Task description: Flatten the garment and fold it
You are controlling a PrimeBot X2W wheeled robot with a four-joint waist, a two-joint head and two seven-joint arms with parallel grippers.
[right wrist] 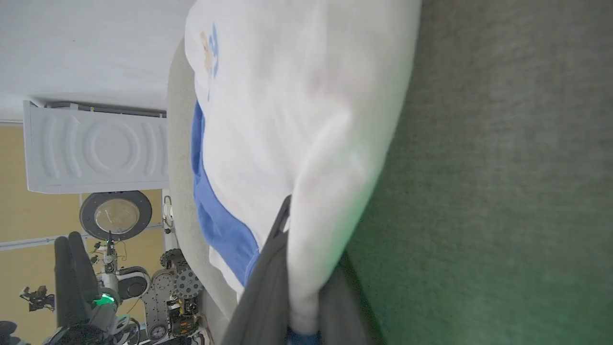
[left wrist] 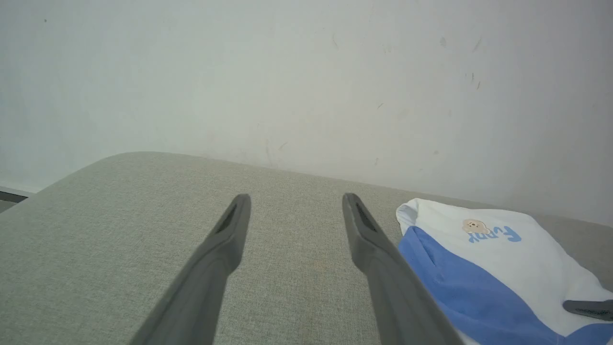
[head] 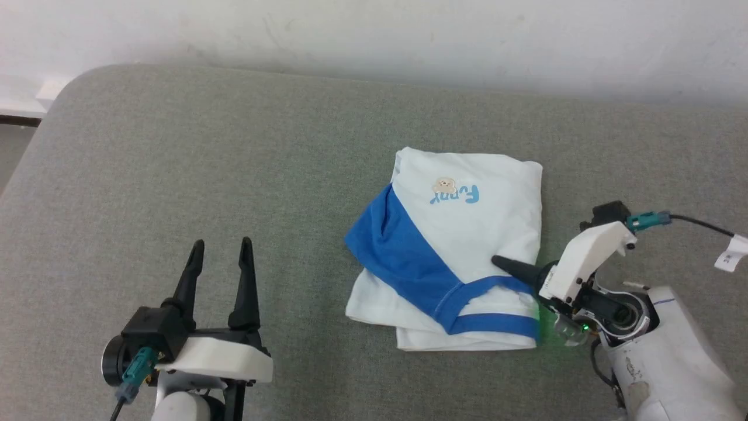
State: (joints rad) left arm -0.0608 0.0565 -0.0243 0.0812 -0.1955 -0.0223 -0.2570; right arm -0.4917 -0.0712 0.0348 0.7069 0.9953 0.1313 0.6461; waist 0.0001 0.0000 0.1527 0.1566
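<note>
The garment [head: 467,234] lies folded into a compact bundle on the grey padded surface [head: 175,146], right of centre. Its white body faces up with the small bear print, and a blue sleeve crosses it diagonally. My right gripper [head: 501,264] comes in from the bundle's right edge, shut on the garment. One dark finger [left wrist: 589,309] rests on top of the white cloth and the other is hidden under it. In the right wrist view, white fabric [right wrist: 297,120] is pinched between the two fingers [right wrist: 268,268]. My left gripper [head: 222,248] stands open at the lower left, well apart from the garment [left wrist: 479,268], holding nothing.
A pale wall [head: 374,35] runs along the far edge of the surface. The surface's rounded corner [head: 64,88] is at the far left. Past the edge, the right wrist view shows a white appliance [right wrist: 96,148] and robot machinery [right wrist: 167,287].
</note>
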